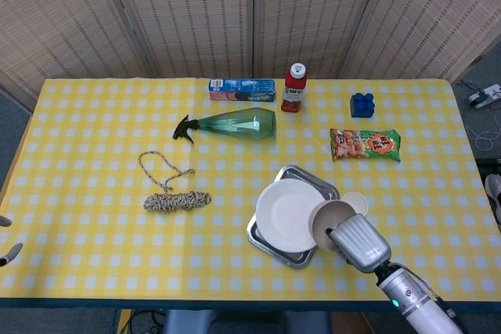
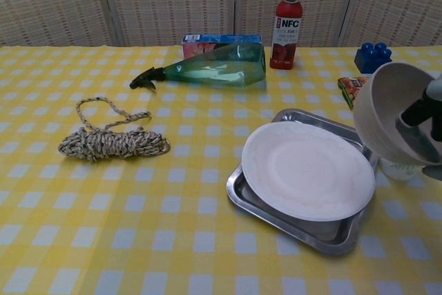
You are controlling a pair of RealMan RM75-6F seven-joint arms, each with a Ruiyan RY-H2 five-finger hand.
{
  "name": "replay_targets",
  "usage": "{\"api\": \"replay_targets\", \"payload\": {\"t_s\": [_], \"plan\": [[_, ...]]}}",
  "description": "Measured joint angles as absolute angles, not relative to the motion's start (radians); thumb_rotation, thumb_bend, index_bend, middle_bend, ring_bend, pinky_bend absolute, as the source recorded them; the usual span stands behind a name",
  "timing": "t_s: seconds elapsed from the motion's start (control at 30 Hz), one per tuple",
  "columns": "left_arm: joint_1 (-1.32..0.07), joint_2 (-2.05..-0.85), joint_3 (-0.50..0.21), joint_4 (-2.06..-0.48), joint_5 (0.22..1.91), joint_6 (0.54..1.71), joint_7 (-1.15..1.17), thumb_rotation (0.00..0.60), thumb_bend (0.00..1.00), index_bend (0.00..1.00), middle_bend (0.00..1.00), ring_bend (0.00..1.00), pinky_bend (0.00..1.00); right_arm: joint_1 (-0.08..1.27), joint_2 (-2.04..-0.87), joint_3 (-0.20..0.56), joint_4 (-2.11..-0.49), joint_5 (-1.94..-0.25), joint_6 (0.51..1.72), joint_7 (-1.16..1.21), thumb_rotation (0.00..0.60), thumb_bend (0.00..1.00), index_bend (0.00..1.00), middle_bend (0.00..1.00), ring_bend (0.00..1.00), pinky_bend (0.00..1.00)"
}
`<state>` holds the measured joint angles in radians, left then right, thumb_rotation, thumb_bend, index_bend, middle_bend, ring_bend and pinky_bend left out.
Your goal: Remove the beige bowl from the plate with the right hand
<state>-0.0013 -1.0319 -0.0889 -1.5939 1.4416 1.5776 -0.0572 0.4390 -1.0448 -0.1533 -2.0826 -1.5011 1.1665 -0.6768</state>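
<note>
My right hand (image 1: 358, 242) (image 2: 427, 129) grips the beige bowl (image 1: 329, 220) (image 2: 390, 112), tilted on its side and lifted clear of the white plate (image 1: 287, 213) (image 2: 304, 170). The bowl hangs just past the plate's right edge, its opening facing right. The plate lies bare on a metal tray (image 1: 293, 255) (image 2: 297, 233). At the far left edge of the head view only the fingertips (image 1: 6, 252) of my left hand show, over the table and holding nothing visible.
A small white cup (image 1: 357, 202) (image 2: 399, 169) stands right of the tray, partly behind the bowl. Farther back lie a snack bag (image 1: 365, 145), blue block (image 1: 362, 105), red bottle (image 1: 293, 87), green spray bottle (image 1: 235, 124) and box (image 1: 241, 89). A rope bundle (image 1: 176, 201) lies left.
</note>
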Motion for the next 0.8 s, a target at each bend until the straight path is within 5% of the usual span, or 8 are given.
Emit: {"api": "replay_targets", "payload": {"t_s": [0.27, 0.8], "plan": [[-0.003, -1.036, -0.083, -1.598, 1.451, 1.578, -0.044, 0.6, 0.15, 0.58, 0.79, 0.59, 0.74, 0.349, -0.993, -0.241, -2.061, -1.607, 1.195, -0.598, 0.6, 0.33, 0.64, 0.95, 1.0, 1.0], [-0.005, -1.039, -0.079, -1.6, 1.457, 1.576, -0.035, 0.6, 0.15, 0.58, 0.79, 0.59, 0.74, 0.291, -1.018, -0.268, -1.951, -1.582, 1.116, -0.488, 0.6, 0.33, 0.64, 0.91, 0.99, 1.0]]}}
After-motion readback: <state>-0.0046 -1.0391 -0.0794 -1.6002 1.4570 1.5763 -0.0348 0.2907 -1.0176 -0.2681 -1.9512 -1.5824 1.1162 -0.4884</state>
